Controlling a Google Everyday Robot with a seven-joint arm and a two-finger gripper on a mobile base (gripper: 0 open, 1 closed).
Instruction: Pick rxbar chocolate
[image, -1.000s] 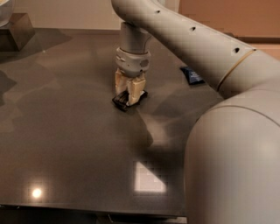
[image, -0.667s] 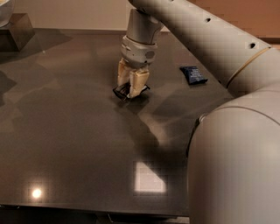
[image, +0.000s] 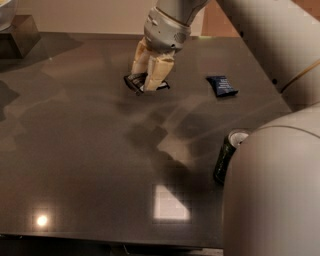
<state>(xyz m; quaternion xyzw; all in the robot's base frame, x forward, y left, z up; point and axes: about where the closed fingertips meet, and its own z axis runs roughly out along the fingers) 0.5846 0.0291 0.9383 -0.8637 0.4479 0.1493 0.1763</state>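
Note:
The rxbar chocolate (image: 135, 81), a small black wrapper with white lettering, is held between the tan fingers (image: 158, 72) of my gripper (image: 146, 83). The gripper is shut on the bar and holds it above the dark table (image: 75, 150), at the upper middle of the camera view. The fingers cover the bar's middle, and its two ends stick out on either side.
A dark blue wrapper (image: 222, 85) lies on the table to the right of the gripper. A dark can (image: 227, 156) stands at the right, partly hidden by my arm's large pale body (image: 275, 190). A dark box (image: 20, 35) sits at the far left corner.
The gripper has risen from the table with the black bar in it. The arm has shifted, and the dark can now shows at the right.

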